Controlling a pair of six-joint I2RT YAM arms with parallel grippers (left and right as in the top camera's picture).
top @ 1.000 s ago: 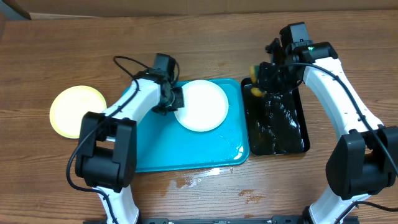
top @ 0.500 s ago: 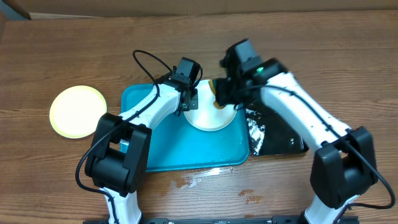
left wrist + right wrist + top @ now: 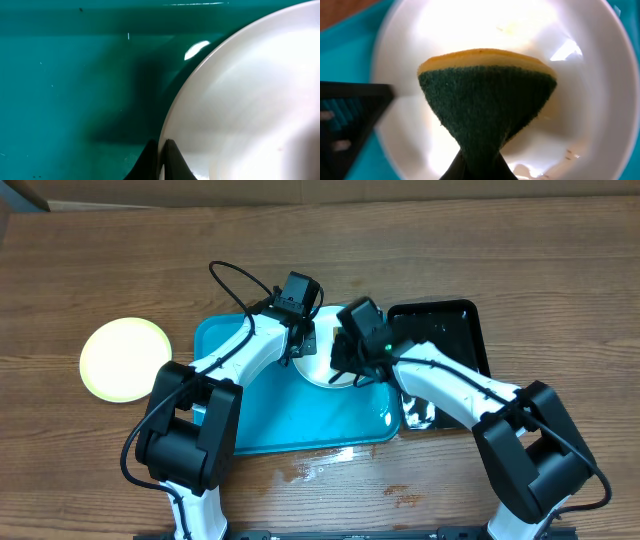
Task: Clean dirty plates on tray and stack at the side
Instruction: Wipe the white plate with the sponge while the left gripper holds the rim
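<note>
Swinging in from the black tray [image 3: 450, 330], the right tool [image 3: 478, 167], clenching the sponge [image 3: 487, 95], seemingly reached the white plate [image 3: 592, 100] pinched shut by the left tool [image 3: 161, 159].

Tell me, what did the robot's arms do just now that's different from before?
The right claw carried its green-and-yellow sponge leftward from the black tray to over the white plate. The left claw slid a little right, keeping its pinch on that plate's rim. Nothing was picked up or dropped. The turquoise tray, the black tray and the yellow-green plate stayed put.
</note>
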